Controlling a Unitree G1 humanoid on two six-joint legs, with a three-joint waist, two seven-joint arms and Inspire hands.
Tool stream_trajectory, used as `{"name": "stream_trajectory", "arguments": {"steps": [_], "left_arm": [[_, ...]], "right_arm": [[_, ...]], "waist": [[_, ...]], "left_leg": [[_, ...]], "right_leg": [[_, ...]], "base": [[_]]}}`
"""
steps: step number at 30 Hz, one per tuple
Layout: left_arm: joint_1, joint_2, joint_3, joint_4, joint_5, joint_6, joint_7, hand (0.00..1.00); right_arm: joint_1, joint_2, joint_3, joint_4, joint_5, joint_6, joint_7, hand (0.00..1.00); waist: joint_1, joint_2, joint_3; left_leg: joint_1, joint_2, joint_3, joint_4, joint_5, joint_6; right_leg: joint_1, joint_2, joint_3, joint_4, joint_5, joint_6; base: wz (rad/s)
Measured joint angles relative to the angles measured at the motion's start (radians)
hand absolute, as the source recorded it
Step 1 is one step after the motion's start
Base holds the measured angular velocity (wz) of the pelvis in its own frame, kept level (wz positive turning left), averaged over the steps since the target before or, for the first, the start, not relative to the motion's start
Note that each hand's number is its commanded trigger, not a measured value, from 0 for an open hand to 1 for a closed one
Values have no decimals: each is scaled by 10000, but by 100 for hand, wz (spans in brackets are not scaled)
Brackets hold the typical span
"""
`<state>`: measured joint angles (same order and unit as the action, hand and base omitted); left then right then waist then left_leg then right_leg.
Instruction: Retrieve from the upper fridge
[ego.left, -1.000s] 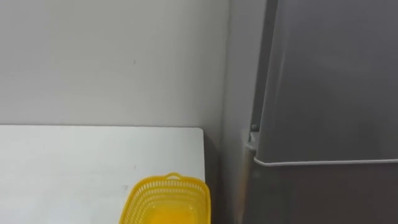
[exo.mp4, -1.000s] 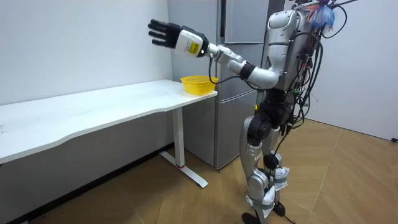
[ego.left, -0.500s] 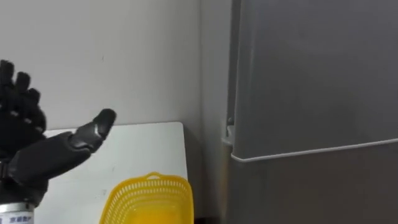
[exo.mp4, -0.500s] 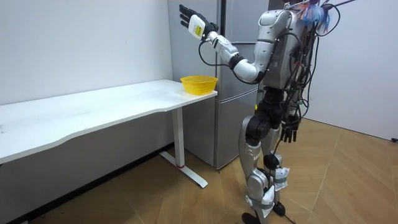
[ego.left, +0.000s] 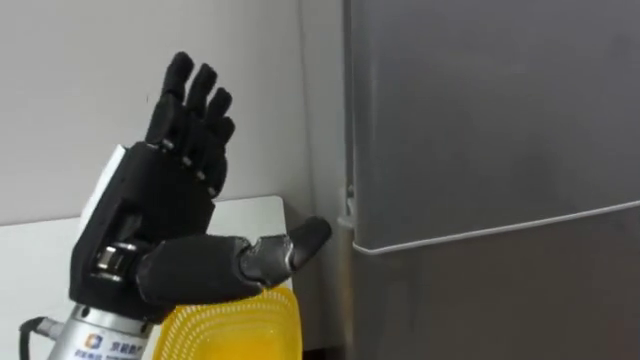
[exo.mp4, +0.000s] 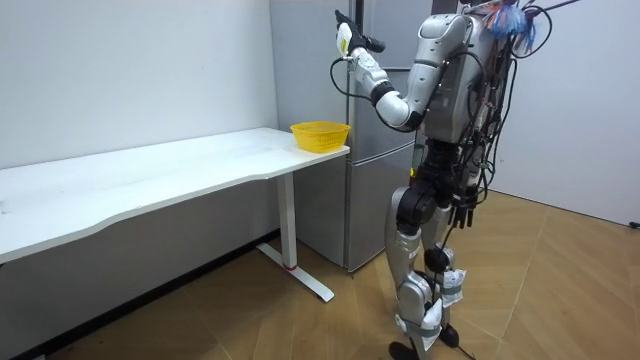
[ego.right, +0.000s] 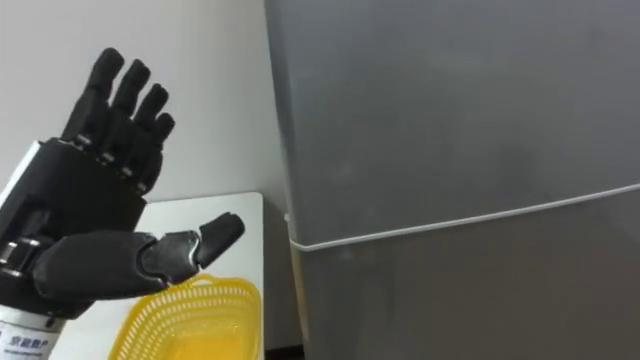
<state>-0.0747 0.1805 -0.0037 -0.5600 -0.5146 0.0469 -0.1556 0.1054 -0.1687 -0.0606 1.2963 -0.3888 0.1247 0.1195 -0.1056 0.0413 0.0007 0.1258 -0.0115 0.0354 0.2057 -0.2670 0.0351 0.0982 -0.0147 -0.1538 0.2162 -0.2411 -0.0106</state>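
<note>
Soft, even light fills the eye views, with no hard glare. The grey fridge door (ego.left: 480, 120) carries only a dull sheen. A dark band of shadow runs down the centre of the frame, between the fridge's side and its door. The black left hand (ego.left: 165, 215), lower left, shows faint highlights along its thumb. The room view is bright and diffusely lit; the white table (exo.mp4: 150, 180) throws a soft shadow beneath it.

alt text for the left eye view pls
The robot's open left hand is raised beside a closed grey fridge, thumb pointing toward the seam between its doors. Below it a yellow basket sits on a white table.
</note>
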Motion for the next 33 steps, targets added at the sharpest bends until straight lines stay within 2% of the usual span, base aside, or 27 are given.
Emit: {"name": "stream_trajectory", "arguments": {"steps": [4,10,16,22,27,28,29,30,31,33], "left_arm": [[-23,11,-478,-1,-385,360,-389,0],[-40,123,-796,-1,-422,685,-872,0],[-64,387,-794,-1,-419,775,-1113,0],[-417,704,-793,-33,-418,783,-1402,0],[-449,754,-793,-113,-417,782,-1470,0],[-449,756,-796,-113,-404,782,-1520,2],[-449,755,-828,-113,-391,782,-1548,18],[-450,756,-856,-113,-389,781,-1551,25],[-449,754,-892,-112,-389,780,-1548,47],[-449,755,-890,-110,-390,780,-1548,71]], "right_arm": [[-148,-6,50,225,1,87,-88,0],[-216,-23,366,248,-1,90,-265,0],[-450,-23,384,387,17,85,-329,0],[-553,-34,394,468,288,78,-326,0],[-555,-40,401,658,358,78,-326,0],[-557,-41,407,674,349,77,-327,0],[-557,-43,424,675,340,76,-332,0],[-559,-49,480,674,343,72,-336,0],[-563,-63,630,675,342,73,-337,0],[-560,-86,753,676,332,76,-335,0]], "waist": [[-43,105,-21],[-68,116,-25],[-107,104,-17],[-98,94,-11],[-101,93,-10],[-107,92,-9],[-125,90,-8],[-127,93,-5],[-129,94,-2],[-130,98,3]], "left_leg": [[45,2,9,-1,5,0],[46,20,12,-7,8,-5],[47,10,30,-9,8,-5],[51,8,32,-10,8,-5],[51,9,33,-10,8,-5],[51,8,34,-10,8,-5],[51,7,34,-11,8,-5],[49,6,34,-10,8,-5],[47,3,28,-10,8,-5],[47,0,17,-9,8,-5]], "right_leg": [[-6,14,-7,35,4,-2],[-7,11,1,37,4,-5],[-6,4,9,29,4,-4],[4,12,11,22,4,-4],[3,12,16,22,4,-4],[0,17,23,22,4,-3],[2,12,16,20,4,-3],[4,12,11,18,4,-3],[11,10,-1,5,5,-2],[52,6,-40,-48,11,6]], "base": [[0],[0],[0],[0],[0],[0],[0],[0],[4],[6]]}}
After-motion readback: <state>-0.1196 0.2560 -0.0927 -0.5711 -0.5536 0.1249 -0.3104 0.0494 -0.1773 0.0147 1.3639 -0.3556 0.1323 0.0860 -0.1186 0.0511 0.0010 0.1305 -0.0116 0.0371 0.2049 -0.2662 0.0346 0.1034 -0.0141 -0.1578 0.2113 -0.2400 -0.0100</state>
